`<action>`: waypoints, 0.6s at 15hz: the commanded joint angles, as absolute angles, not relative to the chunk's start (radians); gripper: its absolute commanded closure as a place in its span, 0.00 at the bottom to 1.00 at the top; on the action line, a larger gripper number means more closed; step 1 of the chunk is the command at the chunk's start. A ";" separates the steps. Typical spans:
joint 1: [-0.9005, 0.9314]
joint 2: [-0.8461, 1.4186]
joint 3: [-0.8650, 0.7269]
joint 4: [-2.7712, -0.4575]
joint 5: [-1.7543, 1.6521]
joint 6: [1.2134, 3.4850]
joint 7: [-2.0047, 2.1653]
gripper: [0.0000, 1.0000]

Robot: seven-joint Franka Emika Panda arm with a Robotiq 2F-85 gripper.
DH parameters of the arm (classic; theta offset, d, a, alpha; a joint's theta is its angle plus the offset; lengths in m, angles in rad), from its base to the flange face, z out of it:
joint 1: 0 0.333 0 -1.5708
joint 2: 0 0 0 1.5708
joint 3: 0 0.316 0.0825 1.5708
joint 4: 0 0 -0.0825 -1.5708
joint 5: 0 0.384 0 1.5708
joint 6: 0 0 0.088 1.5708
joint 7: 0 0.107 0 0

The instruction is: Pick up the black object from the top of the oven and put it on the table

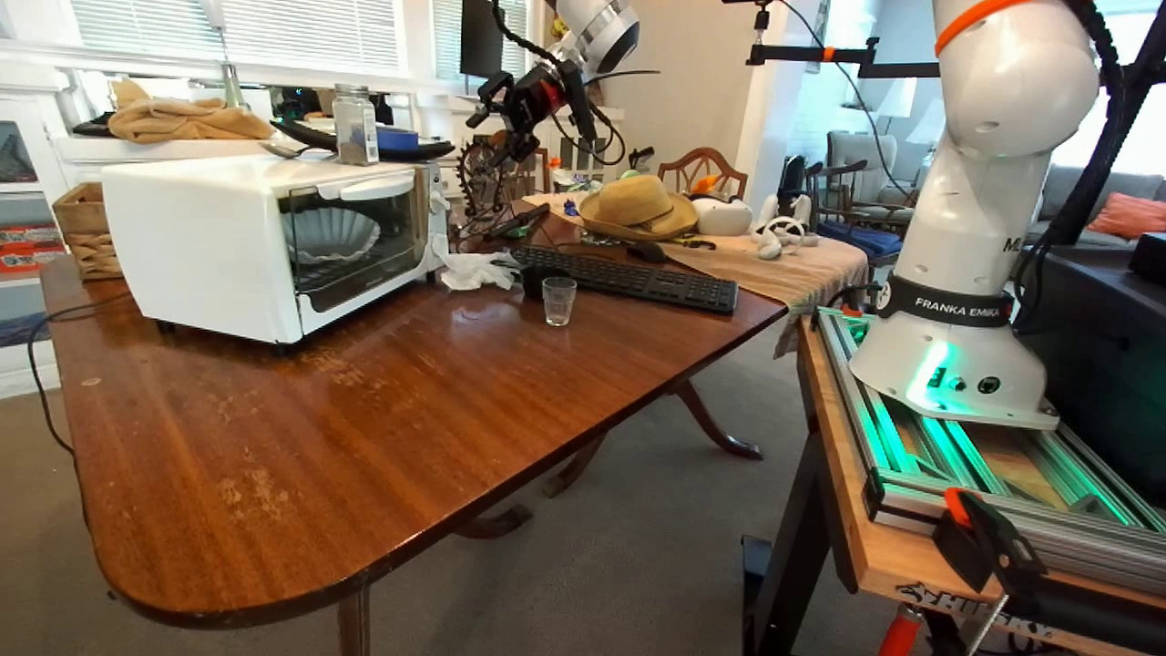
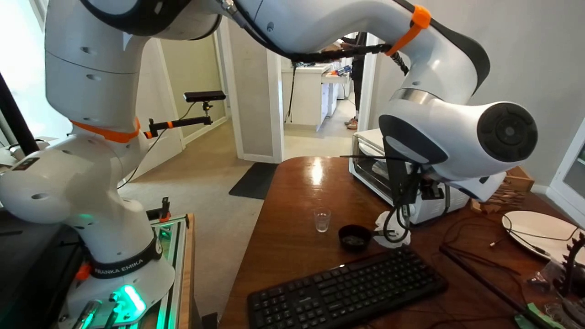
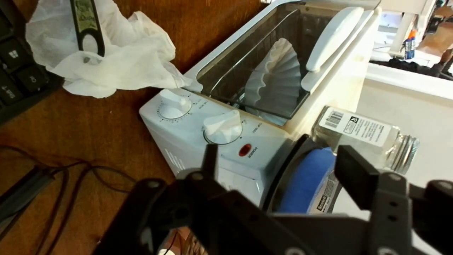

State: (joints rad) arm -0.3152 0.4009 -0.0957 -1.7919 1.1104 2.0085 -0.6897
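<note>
Blinds (image 1: 310,36) hung beyond the scuffed surface (image 1: 346,456); near one edge, the oven (image 1: 200,246) bore a flat black object (image 1: 433,148), blue disc (image 1: 397,138) atop. Hand (image 3: 279,161) was spread.

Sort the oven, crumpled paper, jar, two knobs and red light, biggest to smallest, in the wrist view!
1. Oven
2. Crumpled paper
3. Jar
4. Left knob and right knob: nearly alike; the right may just be nearer
5. Red light

I see the scuffed reddish-brown tabletop (image 1: 364,433) carrying the white oven (image 1: 260,246), a clear glass (image 1: 558,302) near a dark bowl (image 2: 355,246), a keyboard (image 1: 638,279), crumpled white tissue (image 1: 475,271), a basket (image 1: 86,239) and a white plate (image 2: 538,223).
</note>
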 commanded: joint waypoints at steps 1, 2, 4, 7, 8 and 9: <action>-0.324 0.456 -0.107 -1.728 1.126 1.942 -0.704 0.30; -0.325 0.468 -0.109 -1.711 1.123 1.936 -0.700 0.39; -0.327 0.486 -0.112 -1.679 1.118 1.927 -0.690 0.48; -0.329 0.515 -0.113 -1.620 1.112 1.914 -0.676 0.47; -0.331 0.526 -0.111 -1.600 1.110 1.908 -0.674 0.46; -0.331 0.539 -0.109 -1.580 1.108 1.903 -0.671 0.45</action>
State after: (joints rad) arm -0.3219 0.4837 -0.1101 -1.6635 1.1103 1.9528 -0.6883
